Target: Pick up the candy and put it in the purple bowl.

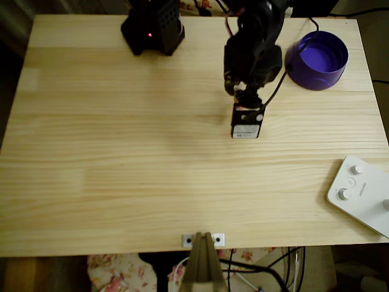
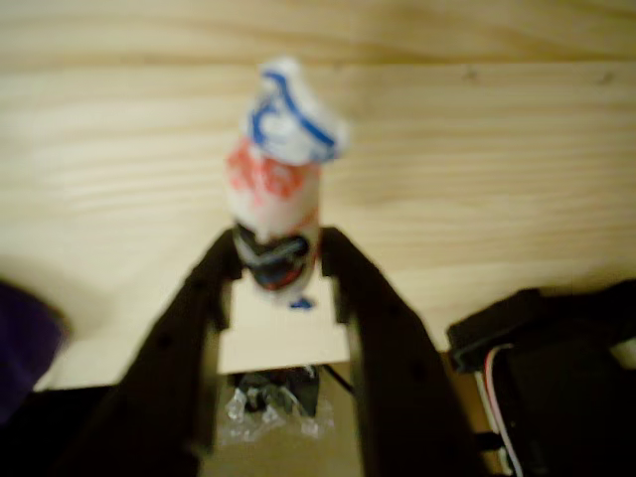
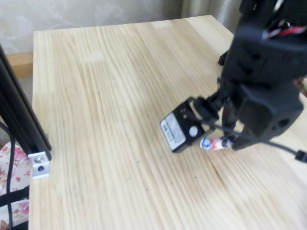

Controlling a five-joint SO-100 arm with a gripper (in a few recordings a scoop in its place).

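The candy [image 2: 273, 184], a small wrapped sweet with red, blue and dark marks, is pinched between the two black fingers of my gripper [image 2: 278, 248], and its twisted end sticks out past the fingertips. In the fixed view the gripper [image 3: 221, 142] is shut on the candy [image 3: 212, 143] just above the wooden table, under the arm's black body. The purple bowl [image 1: 310, 76] stands at the table's far right corner in the overhead view, a short way to the right of the arm [image 1: 252, 55]. Its lighter inside shows nothing in it.
A white device with knobs [image 1: 361, 194] lies at the right edge near the front. A black box with a red light [image 1: 152, 27] stands at the back. A metal bracket [image 1: 203, 239] is at the front edge, and a black post [image 3: 19, 110] rises at the left.
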